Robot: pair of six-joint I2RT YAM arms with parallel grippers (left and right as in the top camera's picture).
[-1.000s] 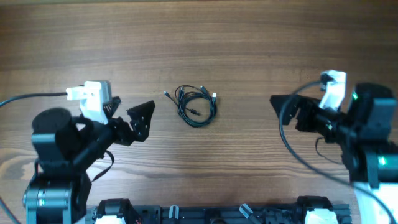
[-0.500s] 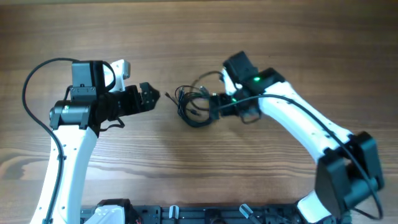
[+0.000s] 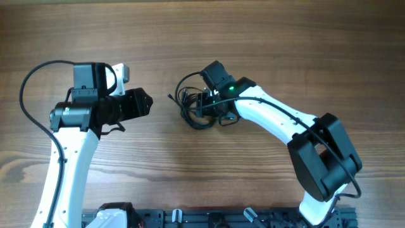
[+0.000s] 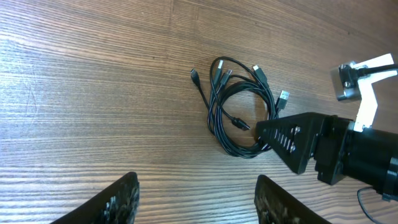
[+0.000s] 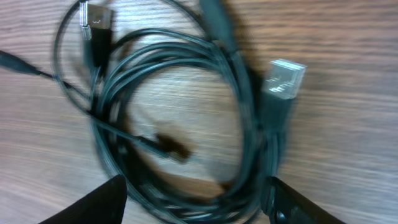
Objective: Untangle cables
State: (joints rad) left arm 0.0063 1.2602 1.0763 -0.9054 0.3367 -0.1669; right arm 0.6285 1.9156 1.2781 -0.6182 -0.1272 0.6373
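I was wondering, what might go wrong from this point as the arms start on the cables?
1. The right gripper is open across the whole coil of cables, so closing could pinch several strands and tighten the tangle.
2. The left gripper is open and well clear, so nothing pins the coil; a pull may just drag it all.

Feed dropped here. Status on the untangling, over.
Left gripper open, short of the cables. Right gripper open, jaws over them. Cables tangled, not grasped. Nothing blocking.
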